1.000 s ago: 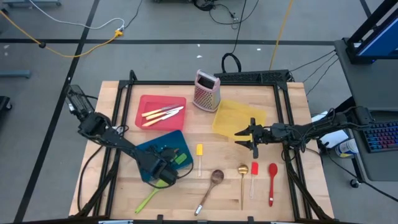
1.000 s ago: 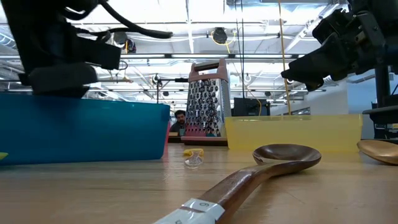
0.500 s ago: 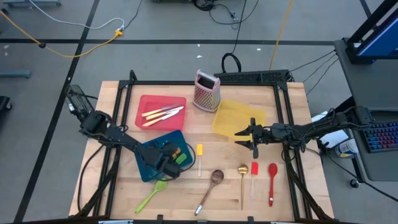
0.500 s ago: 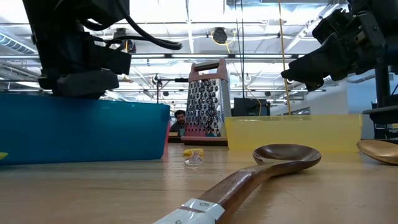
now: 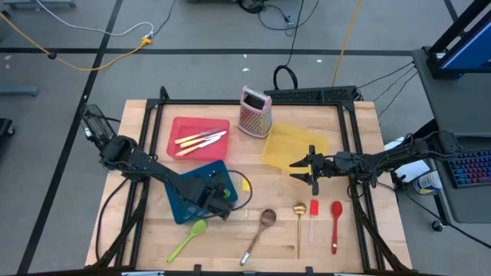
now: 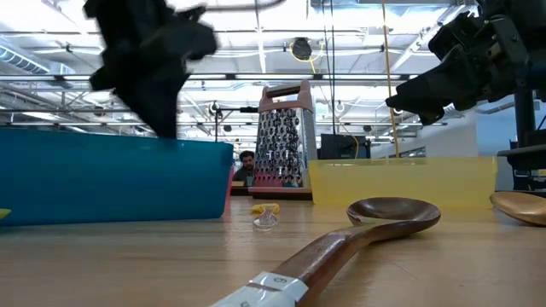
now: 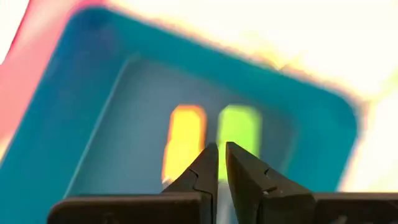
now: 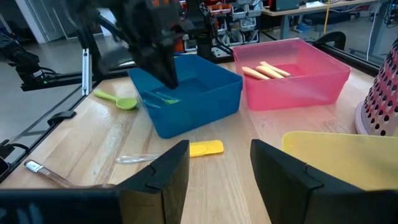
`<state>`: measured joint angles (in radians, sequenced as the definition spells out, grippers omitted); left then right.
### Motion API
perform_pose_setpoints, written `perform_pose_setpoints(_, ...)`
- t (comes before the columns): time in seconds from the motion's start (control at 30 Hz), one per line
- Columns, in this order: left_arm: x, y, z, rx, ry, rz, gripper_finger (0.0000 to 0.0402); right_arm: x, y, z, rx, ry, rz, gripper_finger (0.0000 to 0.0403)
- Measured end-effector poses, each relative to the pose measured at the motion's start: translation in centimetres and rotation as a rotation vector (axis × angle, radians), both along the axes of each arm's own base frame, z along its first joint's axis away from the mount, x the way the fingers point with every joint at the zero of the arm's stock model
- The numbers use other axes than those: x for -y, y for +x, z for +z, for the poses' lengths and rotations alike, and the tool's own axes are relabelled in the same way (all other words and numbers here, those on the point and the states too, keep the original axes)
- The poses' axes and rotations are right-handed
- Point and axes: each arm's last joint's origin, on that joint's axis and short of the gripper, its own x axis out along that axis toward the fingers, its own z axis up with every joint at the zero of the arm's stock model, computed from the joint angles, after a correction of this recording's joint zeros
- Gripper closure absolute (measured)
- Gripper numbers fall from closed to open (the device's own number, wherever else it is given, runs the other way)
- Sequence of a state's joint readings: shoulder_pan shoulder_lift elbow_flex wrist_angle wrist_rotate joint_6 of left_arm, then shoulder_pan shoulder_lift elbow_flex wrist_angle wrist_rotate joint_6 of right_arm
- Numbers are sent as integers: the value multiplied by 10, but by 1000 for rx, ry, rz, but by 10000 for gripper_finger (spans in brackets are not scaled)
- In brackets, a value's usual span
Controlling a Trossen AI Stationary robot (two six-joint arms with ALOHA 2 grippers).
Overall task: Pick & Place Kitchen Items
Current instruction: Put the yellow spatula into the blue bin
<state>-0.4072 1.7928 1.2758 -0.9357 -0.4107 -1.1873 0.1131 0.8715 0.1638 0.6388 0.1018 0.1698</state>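
Observation:
My left gripper (image 7: 221, 158) hangs shut and holding nothing above the blue bin (image 5: 176, 201), pointing steeply down; an orange-yellow spatula (image 7: 183, 140) and a green spatula (image 7: 239, 127) lie on the bin's floor below it. On the table in front of the bin lie a green spoon (image 5: 190, 236), a yellow spatula (image 5: 245, 185), a wooden spoon (image 5: 261, 228), a gold spoon (image 5: 299, 222), a red spatula (image 5: 314, 217) and a red spoon (image 5: 335, 224). My right gripper (image 5: 307, 170) waits open and level beside the yellow bin (image 5: 288, 146).
A red bin (image 5: 184, 124) at the far left holds cream-handled knives (image 5: 201, 139). A metal grater (image 5: 253, 112) stands between the red and yellow bins. Bare wood lies along the near edge, left of the green spoon.
My left gripper has risen and moved toward the table's right and far side, from near the green spoon's bowl to above the blue bin, still shut. The green spoon lies where it was.

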Motion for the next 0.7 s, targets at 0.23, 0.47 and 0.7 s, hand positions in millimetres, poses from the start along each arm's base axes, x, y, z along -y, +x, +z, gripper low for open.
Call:
perform_pose_setpoints(0.23,8,28,34,283,76,-30,364,-3,0,0,0,-2,20,239)
perform_pose_setpoints(0.47,6,52,44,427,-45,-180,364,-5,-1,0,0,-2,34,239)
perform_pose_setpoints(0.7,-19,62,44,402,-52,-228,364,-6,-1,0,0,-8,34,239)
